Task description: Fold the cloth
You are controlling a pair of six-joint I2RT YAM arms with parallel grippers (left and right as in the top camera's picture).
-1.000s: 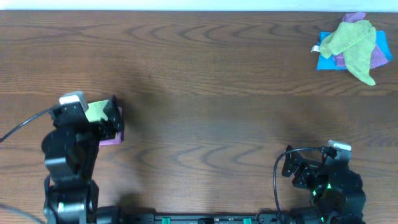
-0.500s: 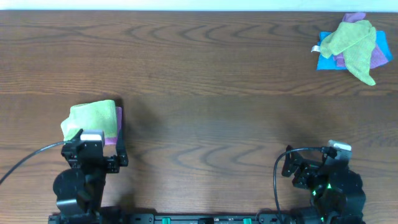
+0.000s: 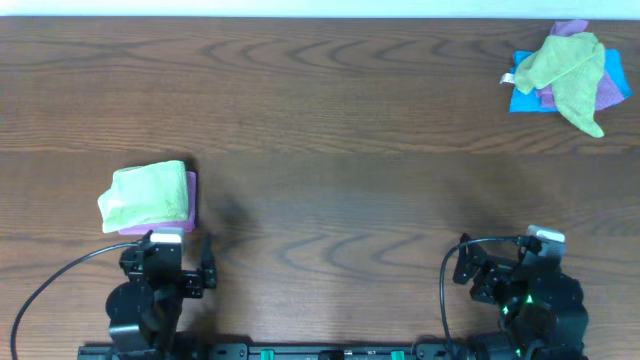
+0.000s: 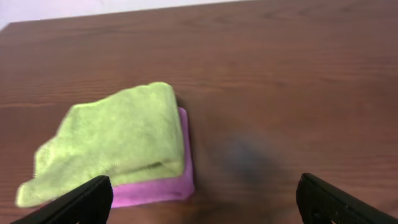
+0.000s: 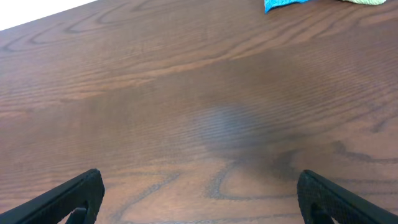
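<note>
Pulled back toward the near edge with the left gripper [image 4: 205,198] wide open and empty, leaving the cloth [image 3: 148,197] folded atop the pink cloth [image 3: 192,192] at the surface's [image 3: 330,180] left, probably finishing the fold; right gripper [image 5: 202,198] likewise wide open, holding nothing.

Wide stretch of bare wood on table [image 3: 320,130] across middle and along far edge; room to pass from either side.

Near left: green cloth [image 3: 148,196], folded, stacked on pink cloth [image 3: 191,190]; low obstacle just ahead of left gripper [image 3: 168,262], jaws spread wide, apart from stack. Free lane right of stack.

Far right corner: heap of cloths [image 3: 565,68], olive-green over purple and blue, well apart from right gripper [image 3: 500,265], jaws spread wide over bare wood.

Front edge: left cable [image 3: 60,275] and right cable [image 3: 448,290] looping beside arm bases.
</note>
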